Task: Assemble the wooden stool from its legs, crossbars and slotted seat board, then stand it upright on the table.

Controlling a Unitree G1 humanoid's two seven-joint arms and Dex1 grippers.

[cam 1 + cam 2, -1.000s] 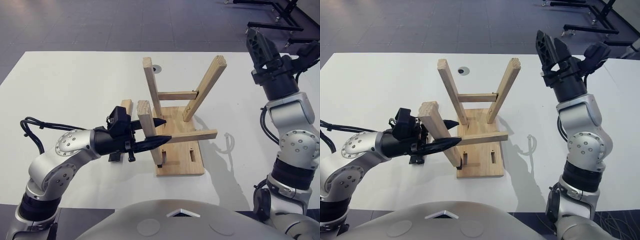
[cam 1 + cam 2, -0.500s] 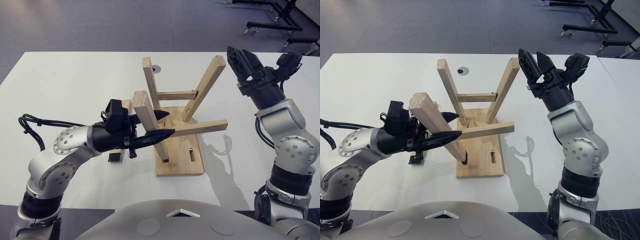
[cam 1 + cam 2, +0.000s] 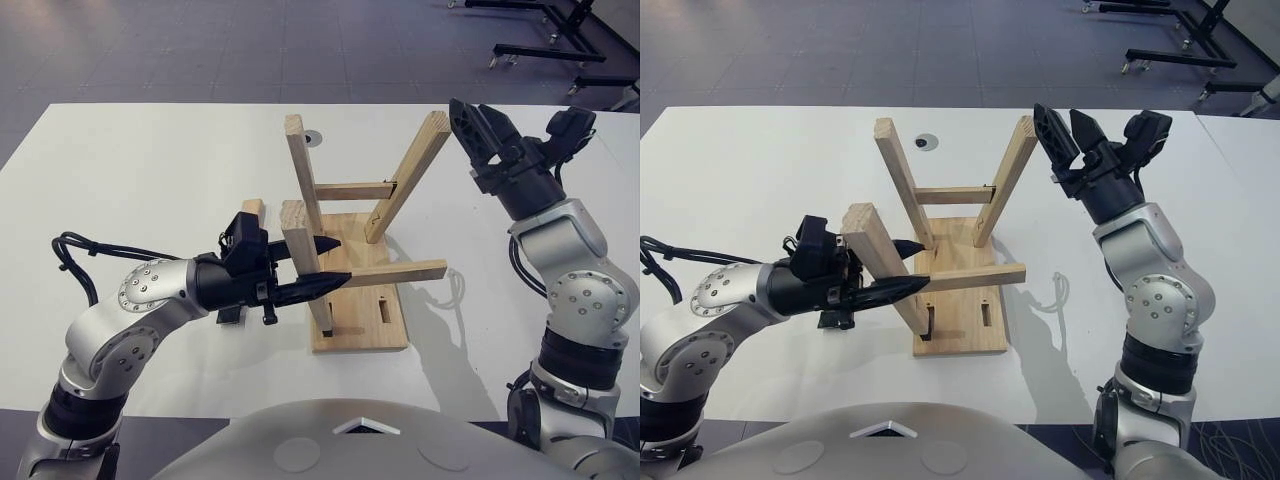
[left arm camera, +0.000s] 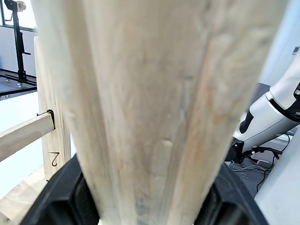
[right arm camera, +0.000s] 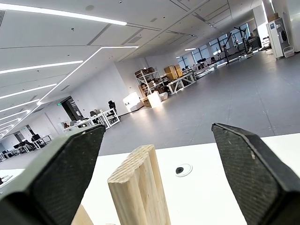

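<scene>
The slotted seat board (image 3: 365,338) lies flat on the white table. Two legs (image 3: 303,175) (image 3: 410,175) rise from its far end, leaning apart, joined by a crossbar (image 3: 355,190). My left gripper (image 3: 335,262) is shut on a third leg (image 3: 300,250), whose lower end meets the board at its near left slot. Whether it is seated I cannot tell. A second crossbar (image 3: 395,272) sticks out from that leg to the right. The held leg (image 4: 150,117) shows close up in the left wrist view. My right gripper (image 3: 1058,115) is open just beside the top of the far right leg (image 5: 138,187).
Another wooden piece (image 3: 252,210) lies on the table behind my left gripper, and a small black part (image 3: 228,315) lies under it. A round mark (image 3: 314,138) sits at the table's far middle. Black frames (image 3: 545,50) stand on the floor beyond.
My right gripper came down and left to the top of the far right leg. My left gripper lifted and tilted the held leg, then lowered it back more upright onto the board.
</scene>
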